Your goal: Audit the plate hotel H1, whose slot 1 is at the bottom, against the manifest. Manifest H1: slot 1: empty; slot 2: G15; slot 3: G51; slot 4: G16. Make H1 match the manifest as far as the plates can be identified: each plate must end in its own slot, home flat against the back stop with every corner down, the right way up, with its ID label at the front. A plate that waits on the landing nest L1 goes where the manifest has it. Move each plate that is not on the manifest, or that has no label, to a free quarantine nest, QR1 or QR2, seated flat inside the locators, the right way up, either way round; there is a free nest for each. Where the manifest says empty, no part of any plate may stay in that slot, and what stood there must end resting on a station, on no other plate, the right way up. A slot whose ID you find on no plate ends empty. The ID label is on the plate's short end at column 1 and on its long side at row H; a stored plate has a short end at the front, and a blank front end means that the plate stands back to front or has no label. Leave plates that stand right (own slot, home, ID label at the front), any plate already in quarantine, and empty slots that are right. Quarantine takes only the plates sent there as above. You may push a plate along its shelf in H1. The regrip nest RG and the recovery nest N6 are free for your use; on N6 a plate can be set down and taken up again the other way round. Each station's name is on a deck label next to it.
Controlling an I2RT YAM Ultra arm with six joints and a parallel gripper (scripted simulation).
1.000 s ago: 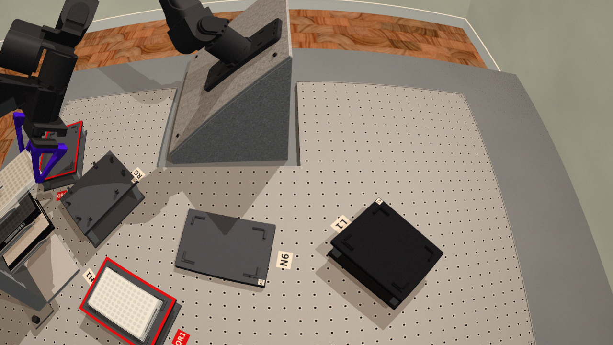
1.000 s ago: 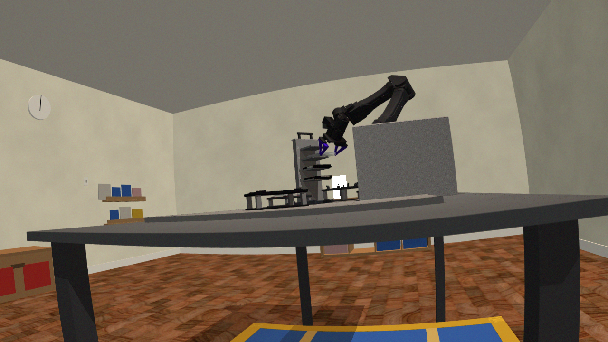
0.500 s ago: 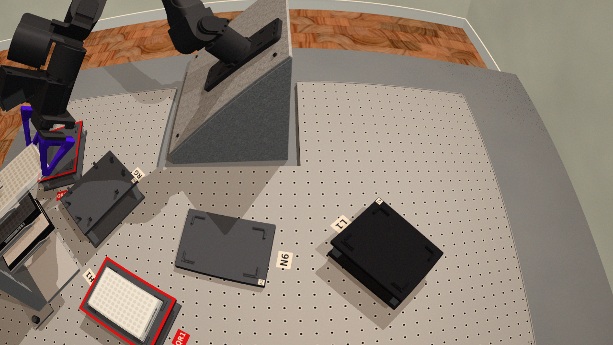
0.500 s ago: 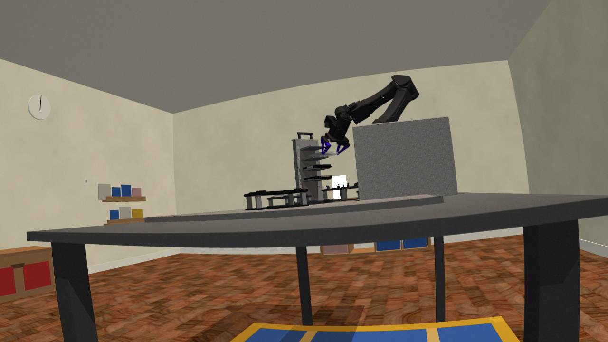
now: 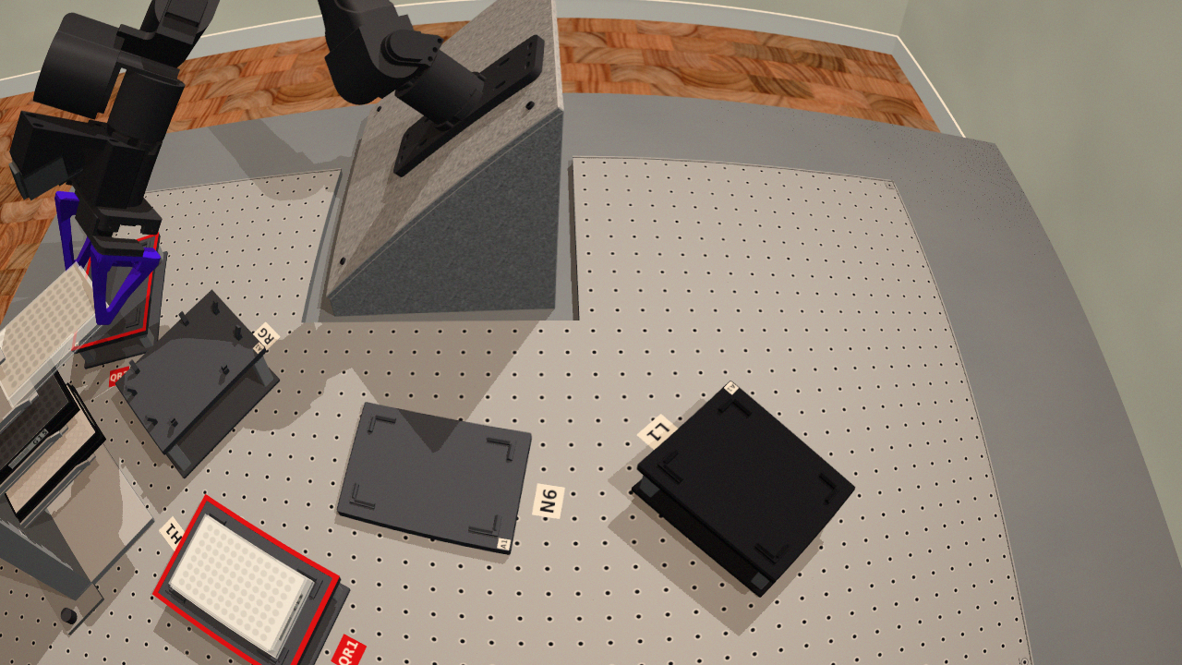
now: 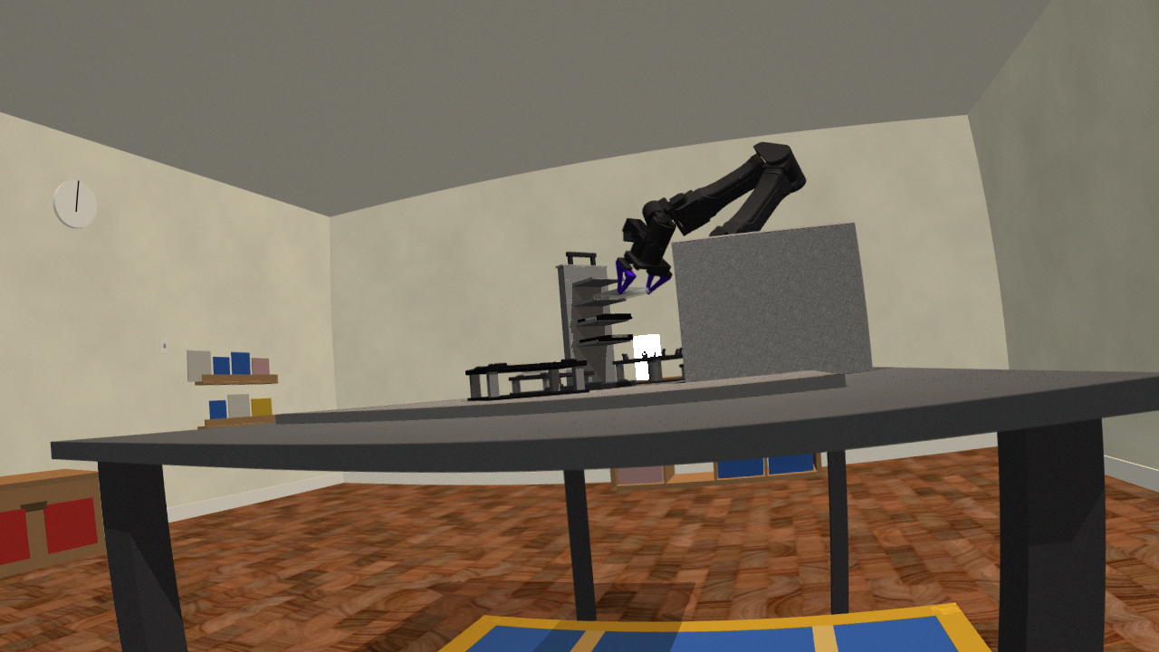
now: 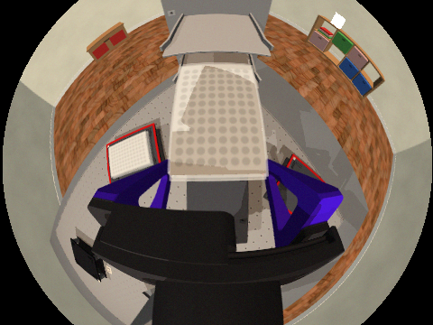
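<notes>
My gripper is shut on the near short end of a pale clear well plate, gripping it across its width. The plate hangs level, drawn most of the way out of the second slot from the top of hotel H1. In the wrist view the plate runs from my blue fingers back to the hotel's top shelf. In the side view my gripper is in front of the hotel tower at the height of the second slot from the top. No label can be read on the plate. Lower slots hold a dark plate and a pale plate.
QR1 holds a white plate. QR2 lies bare under my gripper. RG, N6 and L1 hold nothing. The grey wedge pedestal with the arm's base stands behind.
</notes>
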